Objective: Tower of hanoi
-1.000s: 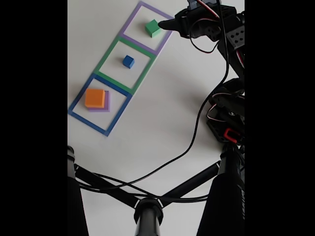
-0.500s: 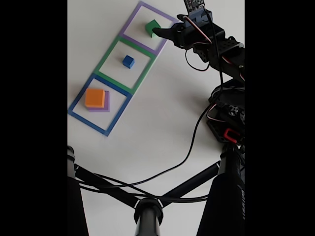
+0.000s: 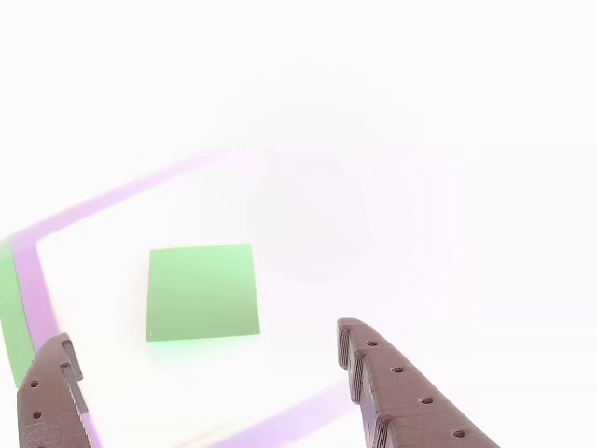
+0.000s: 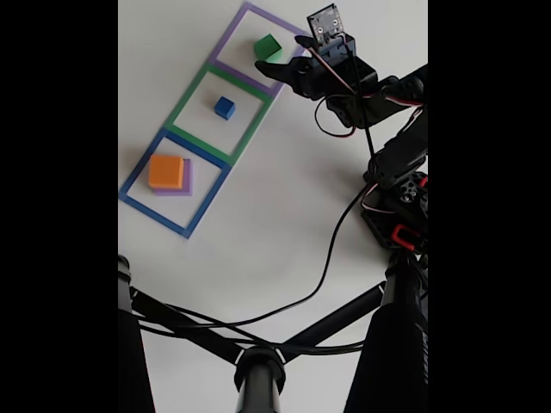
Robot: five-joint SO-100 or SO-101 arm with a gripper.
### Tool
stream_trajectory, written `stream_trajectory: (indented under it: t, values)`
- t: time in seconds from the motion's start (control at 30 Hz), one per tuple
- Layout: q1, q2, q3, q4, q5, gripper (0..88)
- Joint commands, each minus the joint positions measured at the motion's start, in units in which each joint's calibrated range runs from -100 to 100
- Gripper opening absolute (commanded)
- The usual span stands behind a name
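In the fixed view the green cube [image 4: 267, 46] sits inside the purple outline [image 4: 225, 40]. The small blue cube [image 4: 225, 107] is in the green outline [image 4: 191, 93]. The orange cube [image 4: 165, 171] rests on the pale-purple slab [image 4: 187, 183] inside the blue outline [image 4: 138, 173]. My gripper [image 4: 280, 55] hovers open just right of the green cube. In the other view the green cube [image 3: 202, 291] lies ahead of my open gripper [image 3: 201, 347], between the left finger [image 3: 47, 397] and the right finger [image 3: 396, 387], touching neither.
The arm's base [image 4: 398, 215] stands at the right edge of the white table. A black cable [image 4: 327, 258] trails from it toward black tripod legs [image 4: 258, 361] along the bottom. The other view is heavily overexposed.
The gripper has swung left over the purple outline's edge and its fingers now stand spread beside the green cube. The forearm dropped lower. The blocks stay where they were.
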Motion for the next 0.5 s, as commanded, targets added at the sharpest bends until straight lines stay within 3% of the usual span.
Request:
stream_trajectory:
  t: [0.0, 0.47]
  values:
    - [-0.2, 4.2, -3.0, -6.0, 0.0, 30.9]
    - [-0.4, 15.2, -8.5, -12.9, 0.0, 28.9]
